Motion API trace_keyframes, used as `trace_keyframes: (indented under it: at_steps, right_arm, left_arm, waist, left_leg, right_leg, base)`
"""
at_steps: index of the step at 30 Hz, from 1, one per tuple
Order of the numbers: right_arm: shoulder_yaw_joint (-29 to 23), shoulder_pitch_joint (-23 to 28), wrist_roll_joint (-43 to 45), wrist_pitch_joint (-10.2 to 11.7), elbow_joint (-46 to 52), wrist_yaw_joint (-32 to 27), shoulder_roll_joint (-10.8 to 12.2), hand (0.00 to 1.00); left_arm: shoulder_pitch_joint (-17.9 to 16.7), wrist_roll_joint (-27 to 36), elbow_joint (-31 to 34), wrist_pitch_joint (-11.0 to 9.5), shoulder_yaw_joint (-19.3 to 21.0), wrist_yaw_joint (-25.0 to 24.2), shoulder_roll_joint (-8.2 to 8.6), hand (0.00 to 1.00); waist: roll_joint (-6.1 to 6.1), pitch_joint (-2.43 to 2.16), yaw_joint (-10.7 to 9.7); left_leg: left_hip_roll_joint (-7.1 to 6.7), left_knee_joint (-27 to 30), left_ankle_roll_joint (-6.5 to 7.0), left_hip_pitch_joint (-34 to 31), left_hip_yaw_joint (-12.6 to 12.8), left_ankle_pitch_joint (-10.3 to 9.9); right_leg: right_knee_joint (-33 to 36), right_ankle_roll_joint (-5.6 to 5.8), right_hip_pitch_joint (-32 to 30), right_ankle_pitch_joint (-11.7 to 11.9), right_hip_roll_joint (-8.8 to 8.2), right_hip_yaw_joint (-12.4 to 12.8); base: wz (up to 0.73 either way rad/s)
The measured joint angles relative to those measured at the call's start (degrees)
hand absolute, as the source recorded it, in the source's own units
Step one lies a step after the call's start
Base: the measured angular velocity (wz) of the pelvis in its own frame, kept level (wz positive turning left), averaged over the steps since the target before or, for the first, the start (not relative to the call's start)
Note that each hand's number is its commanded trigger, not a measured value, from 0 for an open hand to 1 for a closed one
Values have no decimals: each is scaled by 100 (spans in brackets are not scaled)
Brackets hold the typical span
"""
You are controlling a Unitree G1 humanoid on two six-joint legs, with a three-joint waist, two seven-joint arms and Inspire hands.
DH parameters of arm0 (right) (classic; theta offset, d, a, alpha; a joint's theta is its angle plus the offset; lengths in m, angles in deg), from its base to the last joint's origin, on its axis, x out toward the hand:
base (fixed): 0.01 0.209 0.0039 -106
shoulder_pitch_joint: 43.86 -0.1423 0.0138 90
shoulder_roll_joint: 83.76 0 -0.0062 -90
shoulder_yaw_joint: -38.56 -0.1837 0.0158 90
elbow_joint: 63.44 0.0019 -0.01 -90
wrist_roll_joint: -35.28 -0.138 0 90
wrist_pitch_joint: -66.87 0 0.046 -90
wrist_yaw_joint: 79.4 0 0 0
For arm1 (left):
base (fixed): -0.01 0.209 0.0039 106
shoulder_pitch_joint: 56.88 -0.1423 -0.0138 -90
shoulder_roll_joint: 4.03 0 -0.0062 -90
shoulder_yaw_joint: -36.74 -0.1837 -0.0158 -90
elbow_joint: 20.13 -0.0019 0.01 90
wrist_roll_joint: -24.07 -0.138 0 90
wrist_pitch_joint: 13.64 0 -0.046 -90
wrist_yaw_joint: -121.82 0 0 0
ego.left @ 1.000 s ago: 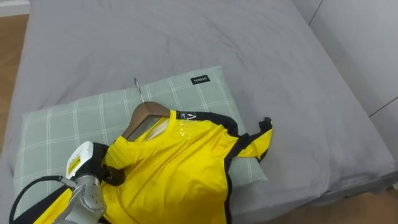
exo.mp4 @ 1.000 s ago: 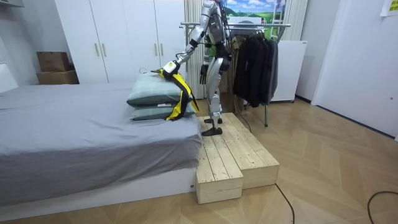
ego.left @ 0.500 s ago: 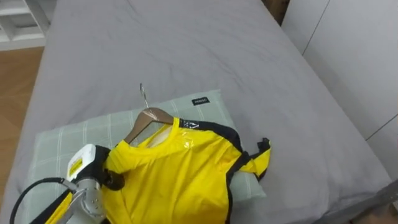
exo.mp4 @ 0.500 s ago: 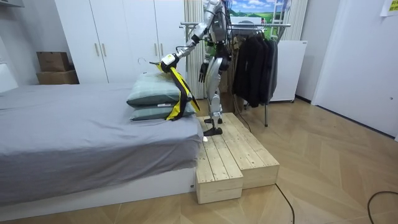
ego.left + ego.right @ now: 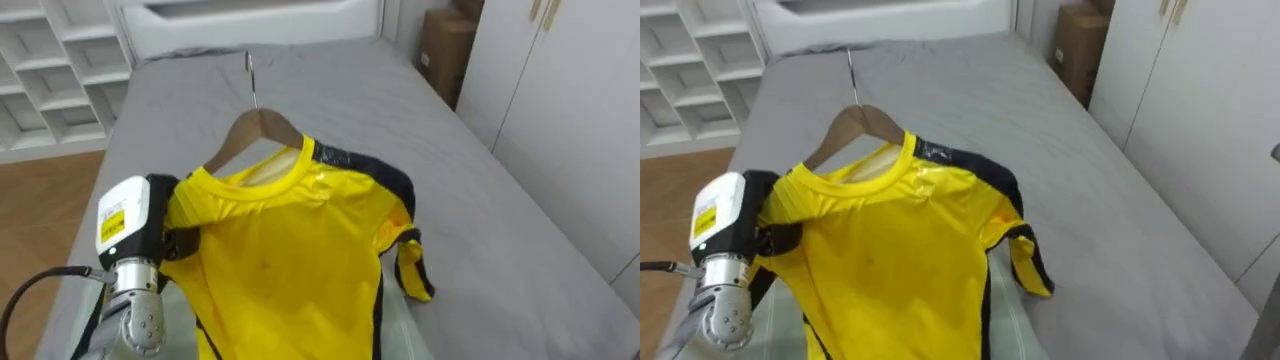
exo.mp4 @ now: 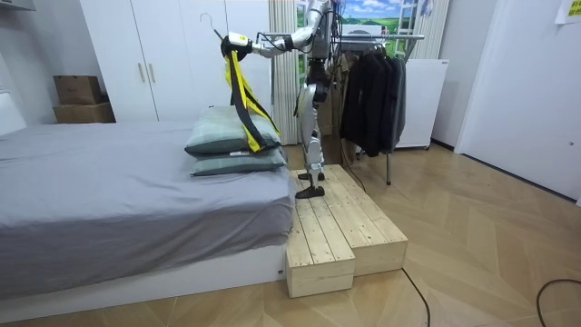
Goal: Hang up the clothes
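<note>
A yellow shirt (image 5: 290,260) with black trim hangs on a wooden hanger (image 5: 262,128), whose metal hook (image 5: 250,70) points up. My left hand (image 5: 180,240) is shut on the shirt's shoulder over the hanger's end and holds both in the air above the bed. In the room view the shirt (image 6: 240,86) dangles from my outstretched left hand (image 6: 238,41), high over the pillows (image 6: 231,136). I stand on the wooden platform beside the bed, facing it. My right hand (image 6: 299,102) hangs by my side.
The grey bed (image 5: 480,230) spreads below, with a checked pillow (image 5: 400,335) under the shirt. Behind me stands a clothes rack (image 6: 372,91) with dark garments. The wooden platform (image 6: 340,227) borders the bed. White shelves (image 5: 50,60) and a cardboard box (image 5: 445,45) lie beyond.
My left arm has risen, lifting the shirt and hanger off the pillow into the air. The eye views have tipped up toward the far end of the bed.
</note>
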Motion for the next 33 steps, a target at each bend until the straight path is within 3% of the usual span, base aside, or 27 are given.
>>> trace_keyframes:
  at_steps: [9,13,16,18,23,33]
  right_arm:
    - [-403,65,1694,-18,418,-825,-5,0]
    - [-564,70,2887,-29,1448,-1366,-30,0]
    - [-654,70,3751,32,2347,-1784,-33,0]
    - [-679,80,4435,46,2937,-2102,-37,0]
    - [-710,161,5523,63,4201,-2462,-32,0]
    - [-704,159,6187,156,5631,-2698,-22,0]
  left_arm:
    - [-377,-206,172,-124,47,239,-3,100]
    - [-675,-195,538,-339,54,319,-4,100]
    - [-959,-253,933,-341,61,292,-3,100]
    - [-1128,-313,1229,-354,59,286,-3,100]
    - [-1249,-439,1625,-352,63,252,-1,100]
    - [-1381,-472,2009,-251,64,-151,28,100]
  waist:
    - [3,14,35]
    - [3,15,42]
    - [-6,15,64]
    - [-29,30,186]
    - [-45,40,338]
    - [-103,77,511]
  left_leg:
    - [5,-111,-49,323,-3,-42]
    - [2,-223,-52,363,16,-46]
    - [3,-223,-52,382,42,-45]
    - [7,-206,-62,440,111,-52]
    - [12,-205,-68,504,127,-103]
    - [12,-198,-67,585,141,-171]
  right_leg:
    - [-191,5,272,-5,38,17]
    - [-172,5,267,-5,45,54]
    - [-176,-3,293,0,45,80]
    - [-191,-4,331,1,45,174]
    - [-189,12,395,-9,47,201]
    - [-191,36,476,-39,46,213]
  base:
    - [-3]
    - [-5]
    - [-3]
    - [-13]
    - [-2]
    - [-1]
